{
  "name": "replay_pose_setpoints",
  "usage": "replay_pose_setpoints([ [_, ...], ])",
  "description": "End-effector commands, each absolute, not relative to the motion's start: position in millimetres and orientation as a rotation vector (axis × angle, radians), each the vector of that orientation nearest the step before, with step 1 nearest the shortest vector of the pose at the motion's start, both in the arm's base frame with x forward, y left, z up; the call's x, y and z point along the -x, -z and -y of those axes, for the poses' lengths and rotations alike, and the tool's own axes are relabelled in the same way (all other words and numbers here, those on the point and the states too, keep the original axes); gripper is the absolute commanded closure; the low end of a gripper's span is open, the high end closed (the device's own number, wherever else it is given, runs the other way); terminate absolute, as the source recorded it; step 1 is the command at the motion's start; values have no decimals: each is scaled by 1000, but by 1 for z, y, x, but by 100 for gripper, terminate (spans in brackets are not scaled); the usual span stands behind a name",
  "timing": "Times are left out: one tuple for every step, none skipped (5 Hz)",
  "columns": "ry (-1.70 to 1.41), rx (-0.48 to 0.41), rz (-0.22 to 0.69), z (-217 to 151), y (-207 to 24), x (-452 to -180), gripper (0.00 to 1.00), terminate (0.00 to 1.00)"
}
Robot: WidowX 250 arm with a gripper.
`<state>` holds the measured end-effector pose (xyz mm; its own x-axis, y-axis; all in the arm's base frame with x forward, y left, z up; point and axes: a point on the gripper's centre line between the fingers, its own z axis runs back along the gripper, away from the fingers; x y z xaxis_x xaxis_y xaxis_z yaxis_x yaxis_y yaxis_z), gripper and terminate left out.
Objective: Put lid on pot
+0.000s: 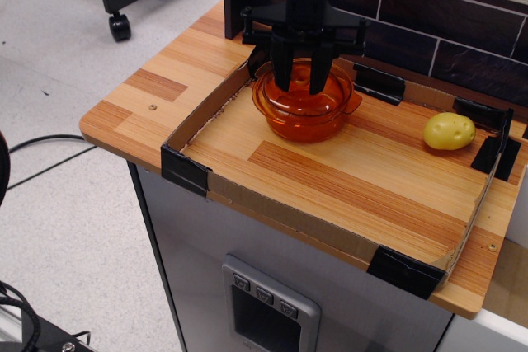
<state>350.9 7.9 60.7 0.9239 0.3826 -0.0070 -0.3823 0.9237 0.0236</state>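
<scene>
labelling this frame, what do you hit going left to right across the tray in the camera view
pot with the lid on it and the end effector above → potato

Dark tiled wall (462,22), grey speckled floor (58,55), wooden counter (157,88).

Bright, even light — soft shadows, sharp focus (mild glare on pot (307,113))
</scene>
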Motion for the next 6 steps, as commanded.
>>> replay_pose_setpoints([
  [-447, -13, 31, -19, -75, -370, 100, 0],
  [-450, -6, 33, -18, -75, -373, 100, 0],
  [-422, 9, 32, -9, -78, -369, 100, 0],
  [-415, 13, 40, -6, -91, -365, 0, 0],
  [-462, 43, 96, -7, -122, -366, 0, 0],
  [-516, 70, 154, -13, -153, -368, 0, 0],
])
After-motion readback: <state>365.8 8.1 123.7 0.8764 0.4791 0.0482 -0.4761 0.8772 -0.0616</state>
